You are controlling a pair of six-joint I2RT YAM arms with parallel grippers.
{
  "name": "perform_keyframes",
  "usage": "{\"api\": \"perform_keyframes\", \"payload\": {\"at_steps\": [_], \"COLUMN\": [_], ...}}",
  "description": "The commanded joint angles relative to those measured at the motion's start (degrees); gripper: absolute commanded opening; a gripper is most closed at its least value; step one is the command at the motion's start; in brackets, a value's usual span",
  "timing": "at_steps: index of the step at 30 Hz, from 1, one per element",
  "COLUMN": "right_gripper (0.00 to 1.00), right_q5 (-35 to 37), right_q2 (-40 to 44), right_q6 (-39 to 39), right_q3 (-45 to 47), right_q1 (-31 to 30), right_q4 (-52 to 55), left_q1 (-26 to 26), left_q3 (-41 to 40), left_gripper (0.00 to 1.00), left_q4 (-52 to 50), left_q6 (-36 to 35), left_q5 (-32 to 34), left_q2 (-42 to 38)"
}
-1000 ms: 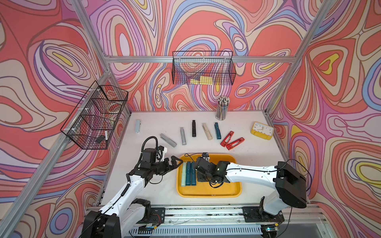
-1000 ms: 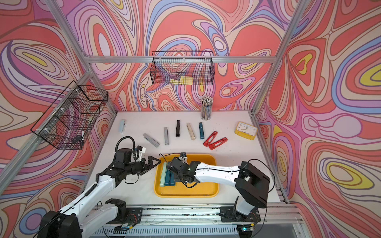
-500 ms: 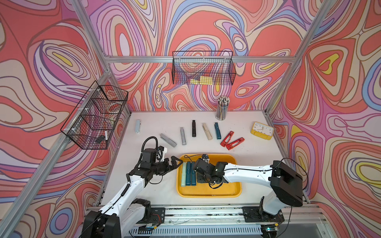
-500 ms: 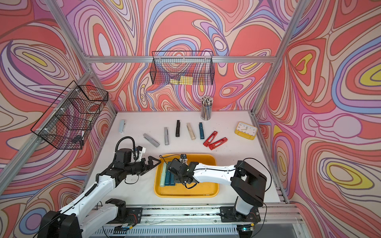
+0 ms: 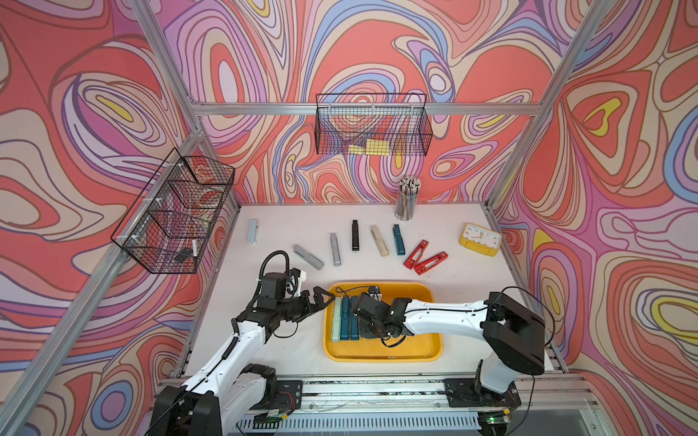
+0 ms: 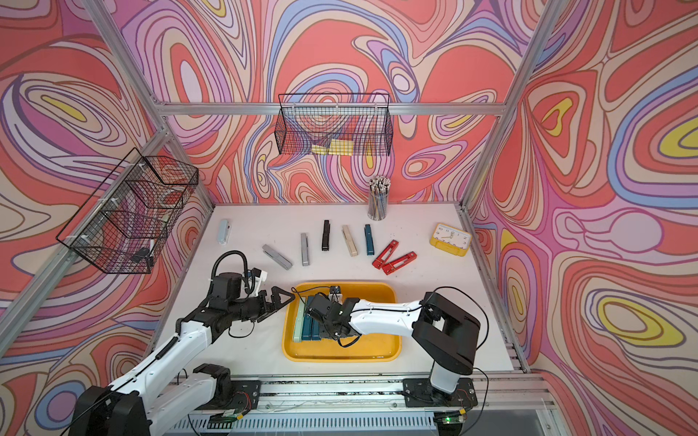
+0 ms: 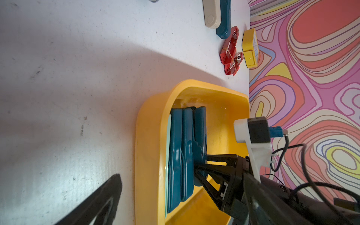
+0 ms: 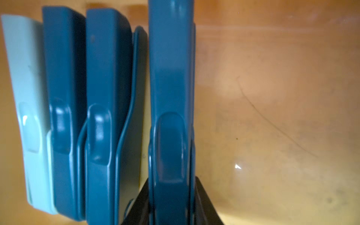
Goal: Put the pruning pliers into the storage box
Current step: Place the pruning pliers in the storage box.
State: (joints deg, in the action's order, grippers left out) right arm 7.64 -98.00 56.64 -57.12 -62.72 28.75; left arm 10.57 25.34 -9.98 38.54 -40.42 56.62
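The yellow storage box [image 5: 381, 356] [image 6: 340, 356] lies at the table's front. Against its left wall lie one pale green [image 8: 25, 87] and two teal pruning pliers [image 5: 344, 319] side by side. My right gripper [image 5: 363, 327] [image 7: 198, 169] is low inside the box, shut on another teal pruning pliers [image 8: 171, 78] [image 7: 199, 132] right beside that row. My left gripper [image 5: 321, 298] [image 6: 281, 298] hovers open and holding nothing at the box's left rim. Several more pliers lie behind the box: grey [image 5: 308, 256], black [image 5: 355, 234], beige [image 5: 379, 240], teal [image 5: 398, 239] and red [image 5: 415, 253].
A yellow clock [image 5: 480, 239] stands at the back right and a cup of pencils [image 5: 407, 200] at the back wall. Black wire baskets hang on the back wall [image 5: 372, 126] and the left frame [image 5: 173, 215]. The box's right half is bare.
The right arm's elbow has shifted slightly to the left while its gripper stays in the box on the teal pliers. The left arm has not moved.
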Motion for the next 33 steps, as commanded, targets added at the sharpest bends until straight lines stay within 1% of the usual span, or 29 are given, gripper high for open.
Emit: {"api": "perform_keyframes", "payload": {"at_steps": [1,4,10,17,24,29,33], "right_gripper": [0.27,0.29,0.42,0.50,0.51,0.52,0.49], "right_q5": [0.1,0.3,0.3,0.9,1.8,3.9,5.4], "right_q2": [-0.9,-1.1,-1.3,-0.4,1.7,4.6,6.6], "right_q6": [-0.2,-0.5,-0.7,-1.2,-1.1,-1.5,-1.4], "right_q3": [-0.9,-1.2,-1.8,-2.1,-2.4,-4.0,-4.8], "right_q1": [-0.3,-0.3,-0.3,-0.3,-0.4,-0.8,-0.9], "right_q4": [-0.7,-0.4,-0.1,0.5,2.1,5.3,7.7], "left_q1": [0.4,0.4,0.4,0.4,0.4,0.4,0.4], "left_q3": [-0.7,-0.6,-0.6,-0.6,-0.6,-0.7,-0.7], "left_gripper": [0.99,0.99,0.99,0.99,0.99,0.99,0.99], "left_q4": [0.0,0.0,-0.1,-0.1,0.0,0.0,0.0], "left_q6": [-0.9,-0.9,-0.9,-1.0,-1.0,-0.9,-1.0], "left_q5": [0.3,0.2,0.3,0.4,0.2,0.2,0.5], "left_q2": [-0.5,-0.4,-0.5,-0.6,-0.7,-0.7,-0.7]}}
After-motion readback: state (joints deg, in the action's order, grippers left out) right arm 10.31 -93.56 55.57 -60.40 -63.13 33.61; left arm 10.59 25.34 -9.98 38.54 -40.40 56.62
